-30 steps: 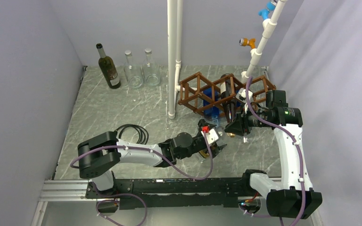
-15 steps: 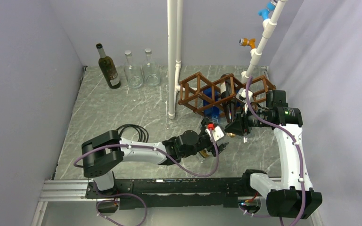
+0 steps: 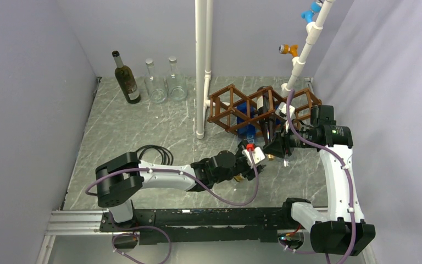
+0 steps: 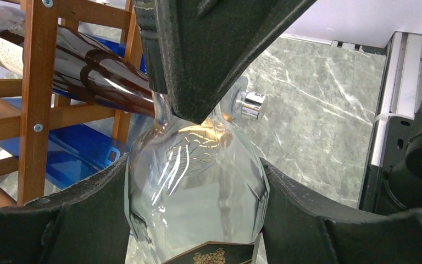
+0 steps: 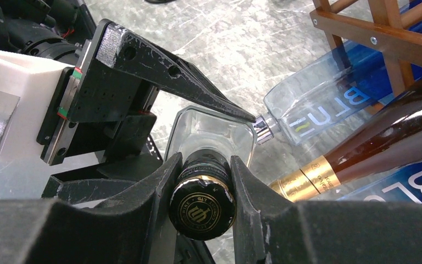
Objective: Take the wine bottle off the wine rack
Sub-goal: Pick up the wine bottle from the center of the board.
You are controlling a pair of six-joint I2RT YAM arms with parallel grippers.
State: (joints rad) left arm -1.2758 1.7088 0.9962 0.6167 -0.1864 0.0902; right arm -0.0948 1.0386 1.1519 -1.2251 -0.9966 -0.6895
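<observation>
Wine bottle (image 5: 209, 135) has a gold-monogrammed black cap (image 5: 201, 206).

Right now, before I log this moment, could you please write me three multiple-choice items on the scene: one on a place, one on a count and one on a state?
1. Where is the black-capped bottle?
A. in front of the wine rack, outside its cells
B. on top of the rack
C. against the left wall

2. How many upright bottles stand at the table's far left?
A. two
B. three
C. five

3. What is the right hand doing?
A. hanging open
B. shut on the bottle's cap
C. shut on a rack bar

Answers:
1 A, since the top view shows it on the rack's near side, with the left hand flanking its body.
2 B, since one dark and two clear bottles stand there.
3 B, since its fingers clamp the black cap.
</observation>
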